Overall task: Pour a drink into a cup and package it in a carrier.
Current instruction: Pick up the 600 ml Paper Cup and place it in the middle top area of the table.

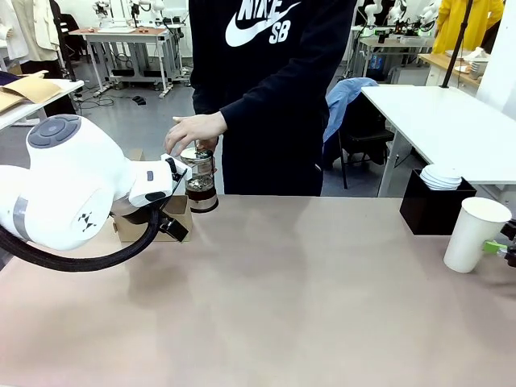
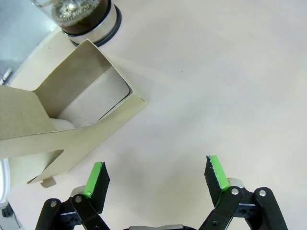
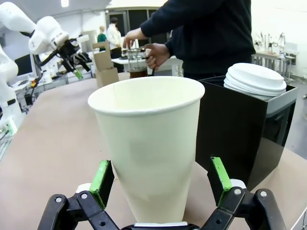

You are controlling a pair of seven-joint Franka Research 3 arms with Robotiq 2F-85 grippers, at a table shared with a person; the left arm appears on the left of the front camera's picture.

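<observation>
Drink (image 1: 201, 196), dark brown, fills the lower part of a clear glass jug (image 1: 198, 171) that stands on the bench (image 1: 290, 306) at its far left edge. A person across the bench has one hand (image 1: 193, 131) resting on top of the jug. From the right wrist, the person's other hand (image 3: 157, 55) shows at the side of the jug.

The brown cardboard carrier (image 1: 182, 213) sits just beside the jug on the robot's side, partly hidden by the left arm (image 1: 64, 185). From the left wrist, the carrier (image 2: 81, 91) is seen from above with its box open and its handle tab rising at an angle, the jug's base touching or almost touching its far corner. The left jaws hang spread wide over bare bench next to the carrier, green pads (image 2: 96, 179) well apart and holding nothing.

The tall white paper cup (image 1: 476, 234) stands upright and empty near the right end of the bench, well apart from the jug and carrier. A black box (image 1: 434, 211) of white lids (image 1: 442, 176) stands just behind it. The right jaws are open and straddle the cup low on its wall: the cup (image 3: 151, 143) stands between the green pads (image 3: 219, 177), with a clear gap on one side. I cannot tell if the other pad touches it.
</observation>
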